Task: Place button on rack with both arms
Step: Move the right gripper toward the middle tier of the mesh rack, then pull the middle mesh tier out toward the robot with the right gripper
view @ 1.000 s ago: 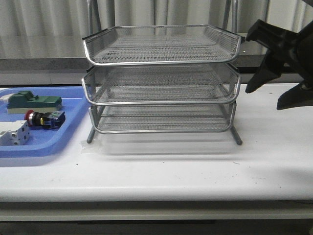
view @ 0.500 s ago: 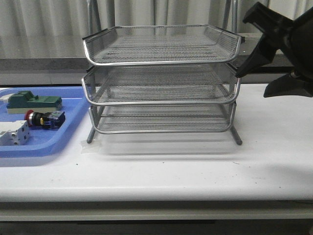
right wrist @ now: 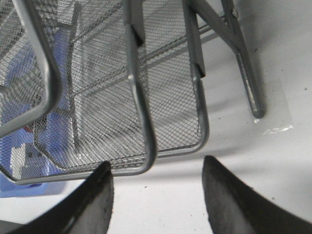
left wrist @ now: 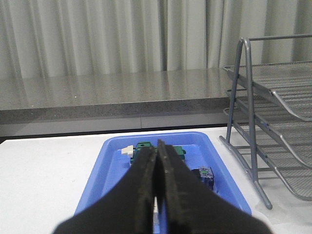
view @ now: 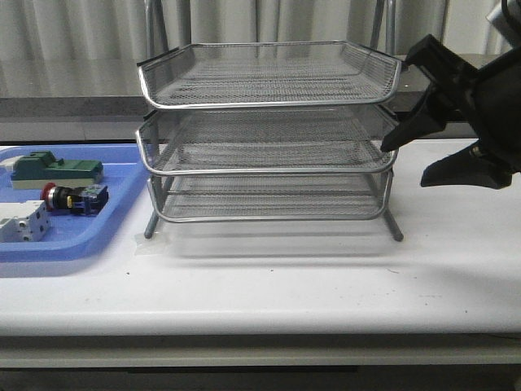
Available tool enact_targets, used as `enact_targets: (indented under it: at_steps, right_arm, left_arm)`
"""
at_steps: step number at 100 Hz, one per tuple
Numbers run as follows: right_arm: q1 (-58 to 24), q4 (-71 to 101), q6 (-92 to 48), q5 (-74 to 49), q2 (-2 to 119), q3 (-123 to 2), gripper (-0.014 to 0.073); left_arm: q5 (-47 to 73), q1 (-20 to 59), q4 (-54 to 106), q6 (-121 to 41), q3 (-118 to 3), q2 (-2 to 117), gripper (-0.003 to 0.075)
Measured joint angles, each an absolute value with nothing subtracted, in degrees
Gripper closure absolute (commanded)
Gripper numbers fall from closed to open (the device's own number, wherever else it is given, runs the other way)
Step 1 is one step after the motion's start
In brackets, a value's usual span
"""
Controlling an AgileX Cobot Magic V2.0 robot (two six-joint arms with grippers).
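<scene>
Right end effector [view: 407,159] nearer rack [view: 269,134], agape.

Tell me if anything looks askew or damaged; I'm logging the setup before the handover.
Nothing stands out. The rack stands level on the table, its three trays stacked evenly. The button lies in the blue tray beside the other parts.

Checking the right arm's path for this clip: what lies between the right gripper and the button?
In the front view, the rack fills the stretch between the open right gripper and the button, which lies in the blue tray beyond it.
</scene>
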State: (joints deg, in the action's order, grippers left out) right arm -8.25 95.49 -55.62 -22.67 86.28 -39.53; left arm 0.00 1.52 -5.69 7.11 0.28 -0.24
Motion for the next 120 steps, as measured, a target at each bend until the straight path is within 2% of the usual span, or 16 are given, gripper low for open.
enact_targets:
  at_steps: [61,71,97,109,120]
  right_arm:
    - [-7.86,96.62,-58.13,-31.08,96.92,-48.47,0.0185]
    - [-7.86,96.62,-58.13,-31.11,97.12,-48.47,0.0255]
    - [-7.71,96.36,-58.21,-30.5,97.29,-48.47,0.0516]
    - [-7.68,96.49,-58.21,-30.32,97.38,-48.24,0.058]
    - [-7.59,97.31,-58.21,-30.43,97.38,-47.6,0.0589]
  left_arm:
    - [0.0,1.52,-5.69,7.11,0.28,-0.24,0.0741]
    - [0.0,1.52,-5.69,7.11,0.28,-0.24,0.0741]
    - [0.0,1.52,-5.69,7.11,0.28,-0.24,0.0741]
    - [0.0,1.52,-5.69,7.11,0.28,-0.24,0.0741]
    - [0.0,1.52,-5.69,7.11,0.28,-0.24,0.0741]
